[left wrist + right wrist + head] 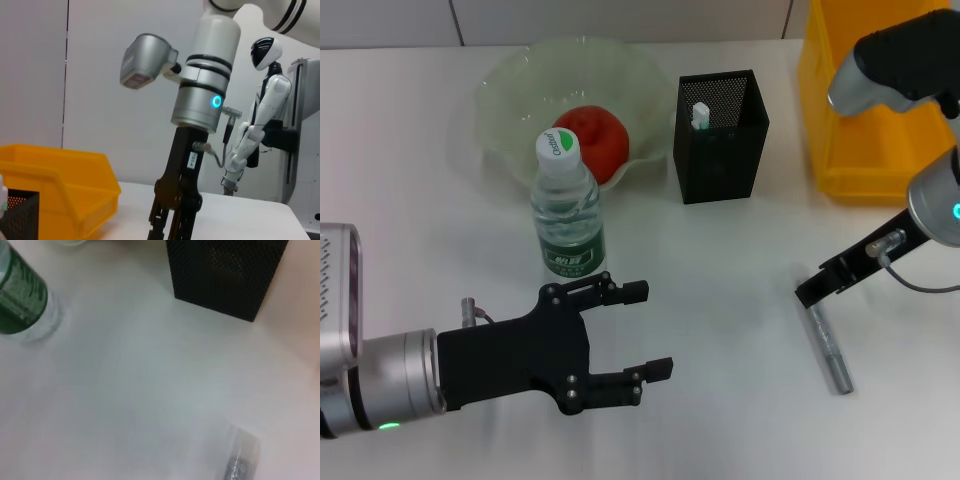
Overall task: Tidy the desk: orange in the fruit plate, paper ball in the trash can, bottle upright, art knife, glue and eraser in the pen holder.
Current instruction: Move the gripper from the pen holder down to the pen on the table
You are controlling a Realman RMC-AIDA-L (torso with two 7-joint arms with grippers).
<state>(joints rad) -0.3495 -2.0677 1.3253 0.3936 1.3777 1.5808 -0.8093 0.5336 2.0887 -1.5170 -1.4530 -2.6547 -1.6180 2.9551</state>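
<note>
The orange [595, 135] lies in the pale-green fruit plate [510, 90] at the back. The bottle [567, 215] stands upright just in front of the plate. The black mesh pen holder [720, 160] stands to the right of the plate, with a white item [701, 113] inside it. The yellow trash can [840, 150] is at the back right. A silver art knife [830, 350] lies flat on the table. My right gripper [812, 292] is at the knife's far end. My left gripper [653, 330] is open and empty, in front of the bottle. The paper ball and the eraser are out of view.
The right wrist view shows the bottle's base [20, 300], the pen holder [225, 275] and the knife [240, 460]. The left wrist view shows the right gripper [170, 227], the trash can [65, 185] and a white robot [260, 125] in the background.
</note>
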